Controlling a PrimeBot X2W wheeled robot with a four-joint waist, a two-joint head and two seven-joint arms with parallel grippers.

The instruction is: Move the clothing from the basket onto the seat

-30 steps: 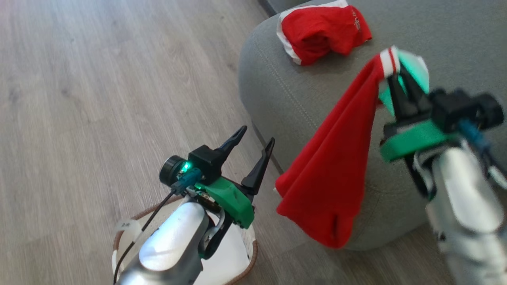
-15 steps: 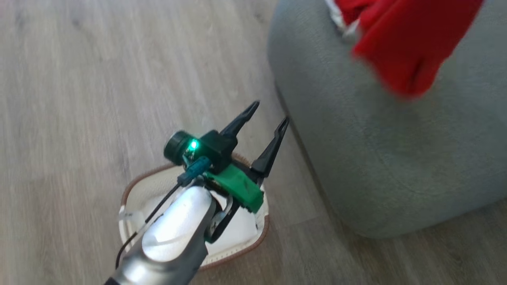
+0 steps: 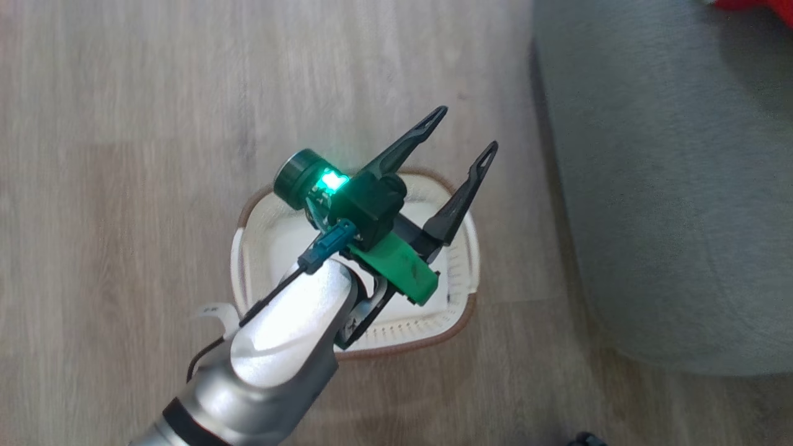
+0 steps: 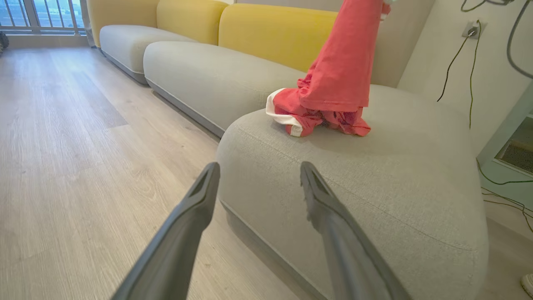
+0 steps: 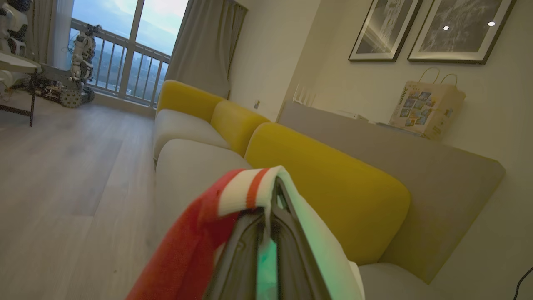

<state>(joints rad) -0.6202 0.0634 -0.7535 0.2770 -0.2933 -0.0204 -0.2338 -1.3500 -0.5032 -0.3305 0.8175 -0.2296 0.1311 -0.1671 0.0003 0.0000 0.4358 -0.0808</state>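
My left gripper stands open with nothing between its fingers, above the white basket with its brown rim on the floor. What shows of the basket's inside is bare; my arm hides part of it. The grey-green seat lies to the right, with a sliver of red clothing at the top corner. In the left wrist view, the left gripper points at the seat, where one red garment lies bunched and another hangs down over it. My right gripper is shut on that hanging garment's striped band.
Pale wood floor surrounds the basket. Further sofa sections with yellow backs run along the wall. Cables trail down the wall and across the floor right of the seat. A paper bag stands on a ledge behind the sofa.
The head camera has swung down and round, so the basket now sits mid-picture and the seat and red clothing have slid to the upper right. The left gripper stays open over the basket.
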